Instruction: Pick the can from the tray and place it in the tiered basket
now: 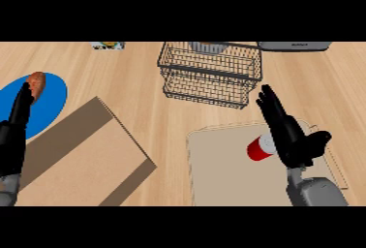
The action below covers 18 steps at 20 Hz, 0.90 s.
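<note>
Can: the red can (260,147) is lying on its side on the tray (221,179), near the tray's middle, touching the inner side of the right robot hand (289,133).
Right robot hand: it is reaching over the tray with fingers straight, holding nothing.
Tiered basket: the wire basket (209,72) is standing near the bench's (143,77) far edge, beyond the tray.
Left robot hand: the left robot hand (18,121) is resting at the bench's left edge, fingers straight, over a blue plate (50,104).
</note>
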### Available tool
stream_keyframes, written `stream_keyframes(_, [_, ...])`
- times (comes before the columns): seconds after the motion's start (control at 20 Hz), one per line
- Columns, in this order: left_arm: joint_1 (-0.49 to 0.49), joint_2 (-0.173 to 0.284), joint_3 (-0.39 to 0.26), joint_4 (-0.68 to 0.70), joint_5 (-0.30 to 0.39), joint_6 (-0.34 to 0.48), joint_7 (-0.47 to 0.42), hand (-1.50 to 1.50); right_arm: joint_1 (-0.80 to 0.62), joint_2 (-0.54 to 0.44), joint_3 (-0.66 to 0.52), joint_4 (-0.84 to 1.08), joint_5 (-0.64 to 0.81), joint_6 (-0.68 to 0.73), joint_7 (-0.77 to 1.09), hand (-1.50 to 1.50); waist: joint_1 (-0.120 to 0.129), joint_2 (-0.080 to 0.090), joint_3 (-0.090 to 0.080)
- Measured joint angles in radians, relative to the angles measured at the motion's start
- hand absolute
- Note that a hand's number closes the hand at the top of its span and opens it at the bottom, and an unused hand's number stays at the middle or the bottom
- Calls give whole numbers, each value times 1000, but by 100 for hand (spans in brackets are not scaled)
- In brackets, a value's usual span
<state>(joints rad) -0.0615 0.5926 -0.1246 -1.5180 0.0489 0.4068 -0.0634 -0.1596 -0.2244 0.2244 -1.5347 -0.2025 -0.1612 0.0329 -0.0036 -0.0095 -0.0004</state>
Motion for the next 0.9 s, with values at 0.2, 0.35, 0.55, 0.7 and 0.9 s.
stream_keyframes(0.2, [36, -64, -19, 7, 25, 2, 35, 0, 2, -66, -77, -77, 51, -57, -23, 150, -8, 1, 1])
stream_keyframes(0.35, [64, -85, 13, 7, 49, 20, 46, 0, 4, -153, -184, -77, 118, -134, -36, -150, -36, -2, 8])
stream_keyframes(0.55, [109, -102, 46, -12, 79, 25, 56, 0, 43, -109, -352, -57, 113, -337, -15, -150, -69, -8, 22])
stream_keyframes(0.7, [109, -118, 56, -10, 95, 11, 50, 0, 80, -61, -405, -97, 103, -414, -54, -150, -66, -11, 25])
stream_keyframes(0.9, [106, -137, 62, -9, 95, 9, 50, 0, 162, -54, -398, -190, 100, -406, -54, -150, -63, -15, 25])
